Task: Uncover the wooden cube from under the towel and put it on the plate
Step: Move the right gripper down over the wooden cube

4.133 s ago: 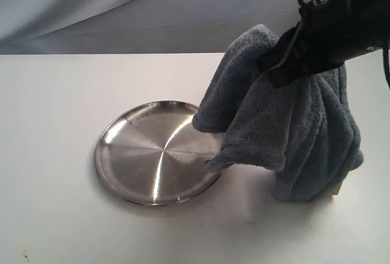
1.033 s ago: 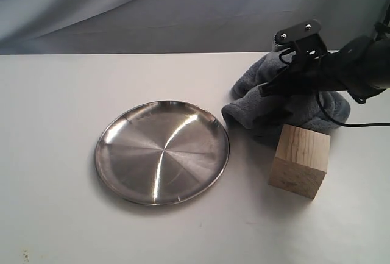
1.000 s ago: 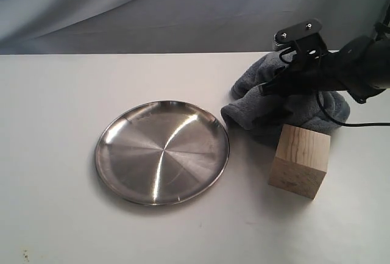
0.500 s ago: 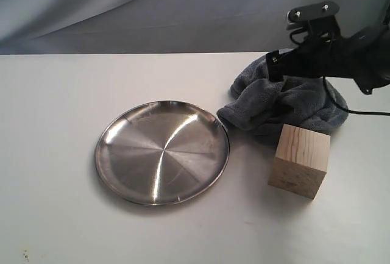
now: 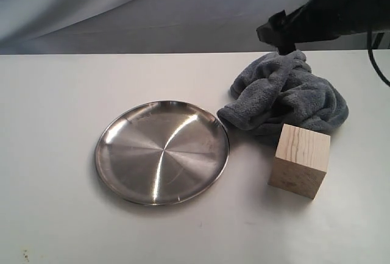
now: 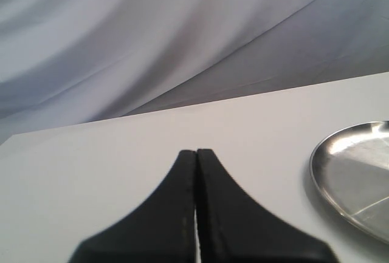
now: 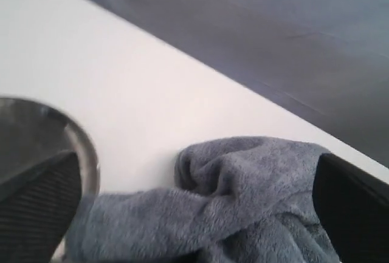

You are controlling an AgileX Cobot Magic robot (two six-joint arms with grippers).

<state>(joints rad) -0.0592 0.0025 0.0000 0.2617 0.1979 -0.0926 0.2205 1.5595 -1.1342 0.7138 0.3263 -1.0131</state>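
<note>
White table top (image 5: 55, 124), matt, filling the lower three quarters of the exterior view; grey-blue draped backdrop (image 5: 122, 8) across the top of the frame.

Item 1. Left gripper (image 6: 196, 175): black, seen only in the left wrist view, low centre of that frame. Jaws pressed together along their length, nothing between them. It hangs above the table, with part of the plate at that frame's right edge.

Item 2. Plate (image 5: 162, 152): round, shallow, shiny silver metal with a raised rim and radial reflections. Lies flat on the table, left of centre in the exterior view.

Item 3. Towel (image 5: 286, 99): thick grey-blue plush, crumpled in a loose heap on the table, right of centre. Its lower left fold lies just beside the plate's right rim; whether they touch cannot be told.

Item 4. Wooden cube (image 5: 300, 161): pale beige with visible grain lines. Stands uncovered on the table at lower right, just in front of the towel heap and apart from the plate.

Item 5. Right gripper (image 5: 279, 37): black, upper right of the exterior view, just above the towel's top fold. In the right wrist view its ribbed fingers (image 7: 36, 214) stand far apart at the two lower corners of the frame, with the towel below and between them. Jaws wide, holding nothing
</note>
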